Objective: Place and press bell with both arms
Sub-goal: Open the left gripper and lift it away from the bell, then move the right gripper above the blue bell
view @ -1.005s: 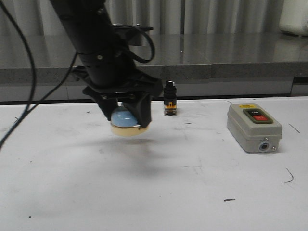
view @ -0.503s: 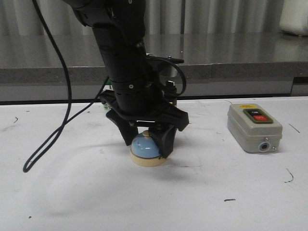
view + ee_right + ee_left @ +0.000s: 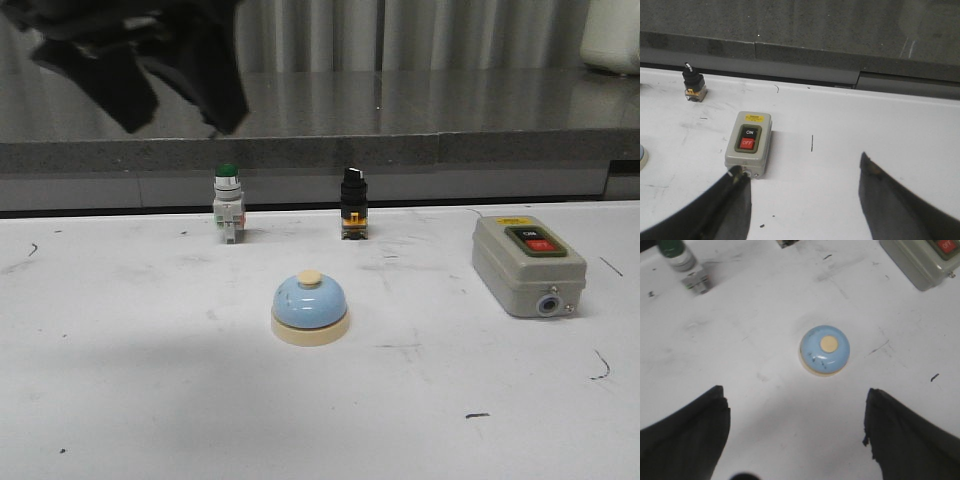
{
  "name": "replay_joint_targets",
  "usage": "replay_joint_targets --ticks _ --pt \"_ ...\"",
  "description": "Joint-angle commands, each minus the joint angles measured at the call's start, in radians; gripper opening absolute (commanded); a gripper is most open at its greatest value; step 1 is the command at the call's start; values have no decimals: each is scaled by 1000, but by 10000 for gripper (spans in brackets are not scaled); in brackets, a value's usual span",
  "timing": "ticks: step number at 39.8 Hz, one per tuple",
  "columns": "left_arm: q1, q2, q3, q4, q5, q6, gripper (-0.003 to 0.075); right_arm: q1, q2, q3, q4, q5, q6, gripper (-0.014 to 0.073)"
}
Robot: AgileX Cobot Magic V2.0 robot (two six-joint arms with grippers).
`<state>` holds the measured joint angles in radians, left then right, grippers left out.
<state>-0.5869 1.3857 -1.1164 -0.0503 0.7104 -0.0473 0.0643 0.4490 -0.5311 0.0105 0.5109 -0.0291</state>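
Blue bell point(image 3: 311, 308) sits upright on the white table point(image 3: 150, 400), free of both grippers.
Your left gripper point(image 3: 795, 435) hangs high above it, fingers spread and empty; the right gripper point(image 3: 805, 200), also spread, faces the grey switch box point(image 3: 749, 144), so your left is nearer the cream button point(image 3: 828, 344).

This looks like a robotics lab or test bench rather than a home or shop. A scuffed white worktop point(image 3: 150, 400), marked with black scratches, carries loose industrial control parts: a grey switch box point(image 3: 527, 265) with ON and OFF buttons, a green-capped pushbutton unit point(image 3: 228, 204) and a black selector switch point(image 3: 352, 203), all standing unwired beside a desk bell point(image 3: 311, 308). Behind runs a grey stone-like ledge point(image 3: 450, 115) under pale corrugated panelling point(image 3: 420, 35).
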Motion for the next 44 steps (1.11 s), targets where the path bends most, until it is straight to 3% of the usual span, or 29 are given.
replay_joint_targets --ticks 1,8,20,40,44 --pt "37 -172 66 -13 -61 -16 536 -5 12 -33 -11 -69 0 488" --pt "56 -441 252 -14 -61 -16 536 -5 12 -33 -11 -69 0 488" --pt "56 -692 379 -14 -57 -16 536 -5 12 -33 -11 -69 0 488" --pt "56 -720 382 -18 -53 -16 536 -5 12 -33 -11 -120 0 488" --pt "56 -720 382 -18 -53 -16 536 -5 13 -35 -11 -134 0 533"
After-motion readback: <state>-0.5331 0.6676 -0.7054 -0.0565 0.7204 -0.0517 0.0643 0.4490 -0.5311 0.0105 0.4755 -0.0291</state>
